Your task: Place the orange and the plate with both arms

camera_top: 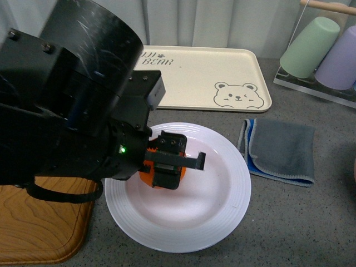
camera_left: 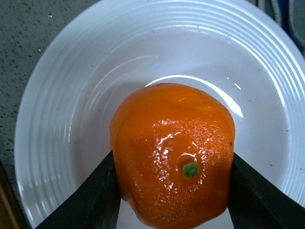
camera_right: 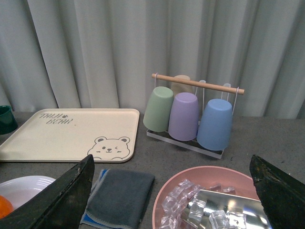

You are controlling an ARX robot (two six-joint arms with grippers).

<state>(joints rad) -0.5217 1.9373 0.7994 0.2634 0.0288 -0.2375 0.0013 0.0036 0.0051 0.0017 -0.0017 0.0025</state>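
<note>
You see the L gripper clamped on the orange over the plate — contact on 2 sides. Your R gripper gapes wide, holding nothing.

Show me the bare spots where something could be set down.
Bare counter lies right of the plate, nearer the robot than the grey cloth, and in the narrow strip between plate and bear tray; the tray itself is bare too. Crowded: the plate's middle, where the left fingers grip the orange, and the cup rack corner.
</note>
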